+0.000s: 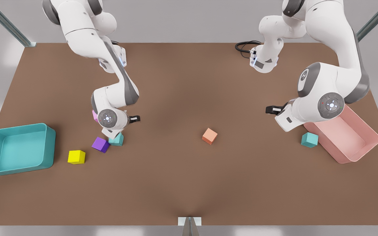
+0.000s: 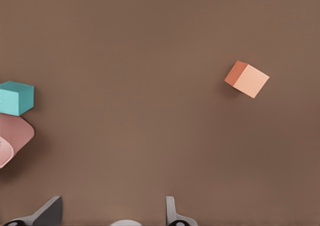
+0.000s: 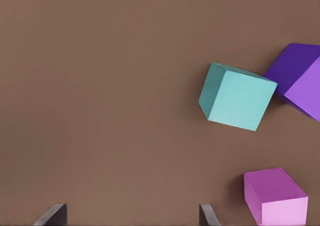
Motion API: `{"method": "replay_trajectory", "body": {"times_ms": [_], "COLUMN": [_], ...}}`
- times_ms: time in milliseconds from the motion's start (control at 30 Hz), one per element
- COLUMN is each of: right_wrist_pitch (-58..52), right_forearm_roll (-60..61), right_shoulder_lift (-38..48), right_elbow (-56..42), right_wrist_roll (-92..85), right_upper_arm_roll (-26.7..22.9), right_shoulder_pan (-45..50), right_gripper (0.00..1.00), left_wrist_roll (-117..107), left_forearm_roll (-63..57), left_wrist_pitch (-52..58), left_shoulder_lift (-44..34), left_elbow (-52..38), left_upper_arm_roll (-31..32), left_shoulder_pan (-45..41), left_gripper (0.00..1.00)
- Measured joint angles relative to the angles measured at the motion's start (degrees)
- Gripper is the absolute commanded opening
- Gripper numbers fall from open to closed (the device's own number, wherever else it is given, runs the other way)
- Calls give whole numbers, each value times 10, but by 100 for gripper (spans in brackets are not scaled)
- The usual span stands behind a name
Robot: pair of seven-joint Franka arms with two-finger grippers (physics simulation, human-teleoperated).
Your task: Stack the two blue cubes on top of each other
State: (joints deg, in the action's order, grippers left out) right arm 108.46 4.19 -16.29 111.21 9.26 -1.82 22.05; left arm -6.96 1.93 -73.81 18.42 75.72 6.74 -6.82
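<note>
Lower left of the front view: one blue cube sits flat on the surface, edges skewed, just beside the purple cube.
Right end effector: above and to one side of that spot, fingers spread wide, holding nothing; cube off to one side of the gap.
Lower right: second blue cube, flat, against the pink bin.
Left end effector: hovering nearby, fingers parted, empty; cube well off its gap.
</note>
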Motion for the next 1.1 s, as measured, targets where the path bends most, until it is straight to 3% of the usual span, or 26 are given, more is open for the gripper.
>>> {"method": "replay_trajectory", "body": {"times_ms": [67,233,433,1100], "right_wrist_pitch": [58,120,191,279], "right_forearm_roll": [4,2,3,69], "right_shoulder_lift": [18,-1,-1,-50], "right_elbow": [48,64,142,111], "right_wrist_roll": [13,28,16,-44], "right_upper_arm_roll": [-2,-3,-42,-54], "right_shoulder_pan": [-28,-69,-66,-59], "right_gripper": [99,99,99,99], "left_wrist_roll": [0,0,-1,-3], "left_forearm_roll": [-1,-3,-3,-5], "left_wrist_pitch": [1,2,6,15], "left_shoulder_lift": [1,0,-1,-1], "left_elbow": [0,0,-1,-3], "left_upper_arm_roll": [0,-1,-1,-3], "left_shoulder_pan": [2,3,3,3], "left_gripper": [100,100,100,100]}}
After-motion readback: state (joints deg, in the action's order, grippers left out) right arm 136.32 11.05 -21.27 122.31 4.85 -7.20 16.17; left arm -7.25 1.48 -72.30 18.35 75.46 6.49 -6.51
